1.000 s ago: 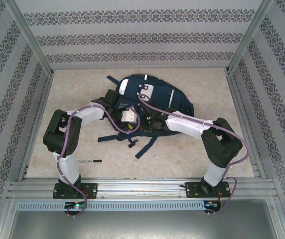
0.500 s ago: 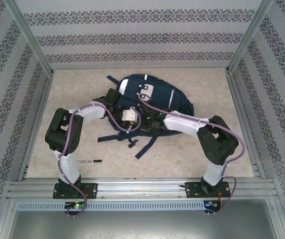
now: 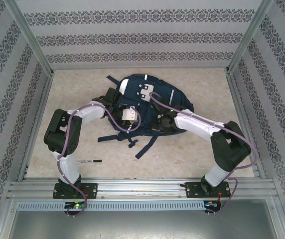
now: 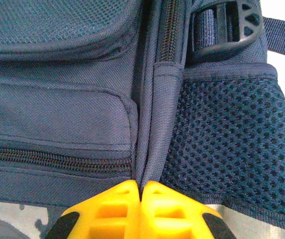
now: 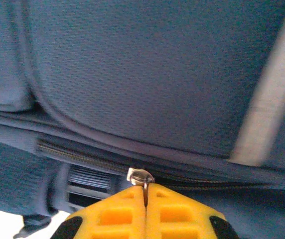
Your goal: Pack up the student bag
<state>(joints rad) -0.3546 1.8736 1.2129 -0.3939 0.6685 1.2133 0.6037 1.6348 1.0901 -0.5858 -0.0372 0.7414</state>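
Note:
The student bag (image 3: 155,94) is navy blue and lies in the middle of the table, straps (image 3: 145,145) trailing toward me. My left gripper (image 3: 131,122) is at the bag's near left side. In the left wrist view it (image 4: 141,186) is shut on a fold of the bag's fabric (image 4: 157,119), between a zip pocket (image 4: 58,114) and a mesh side pocket (image 4: 227,134). My right gripper (image 3: 158,123) is at the bag's near edge. In the right wrist view it (image 5: 146,191) is shut on a metal zipper pull (image 5: 140,176) on the zipper track (image 5: 82,157).
A dark pen (image 3: 89,161) lies on the table near the left arm's base. Patterned walls enclose the table on three sides. A black buckle (image 4: 227,22) sits above the mesh pocket. A pale stripe (image 5: 264,99) crosses the bag's panel.
The right arm has swung to the right, and its gripper has shifted right along the bag's near edge with the zipper pull. The left arm has stayed put.

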